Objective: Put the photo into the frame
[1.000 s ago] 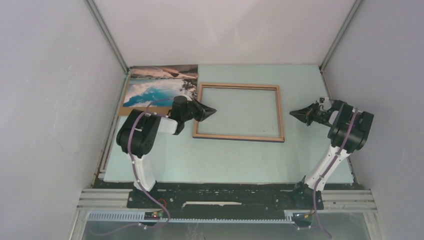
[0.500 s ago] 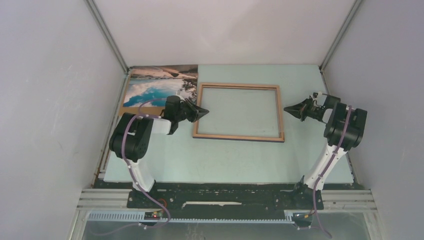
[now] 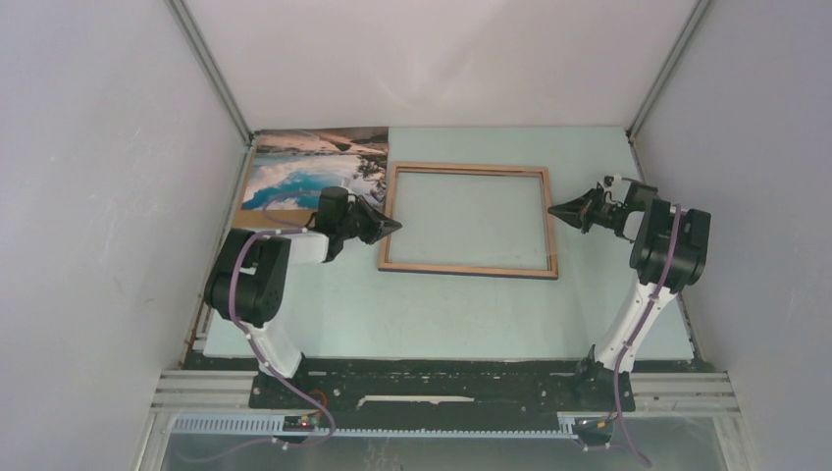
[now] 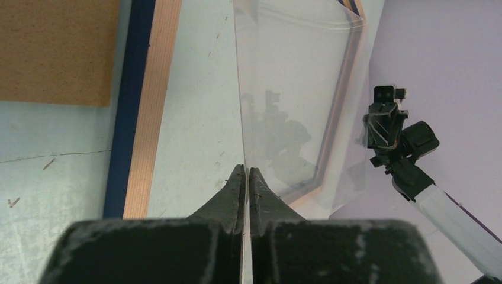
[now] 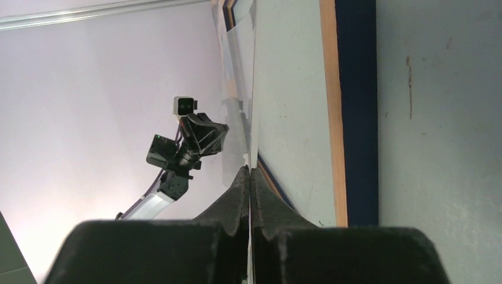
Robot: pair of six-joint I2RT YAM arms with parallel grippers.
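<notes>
At the short sides of the light-wood rectangular frame (image 3: 469, 270), the left claw (image 3: 395, 226) is now pinched shut on its clear pane (image 4: 296, 89), as the right claw (image 3: 552, 209) is, while the turquoise landscape photo (image 3: 314, 167) is left unloaded far-left.

Seen from above: a light wooden frame (image 3: 469, 271) lies flat on a pale green table (image 3: 442, 314); the photo (image 3: 314, 167) lies just left of it. The left gripper (image 3: 394, 226) and right gripper (image 3: 553, 209), tips pinched together, meet the frame's side edges.
</notes>
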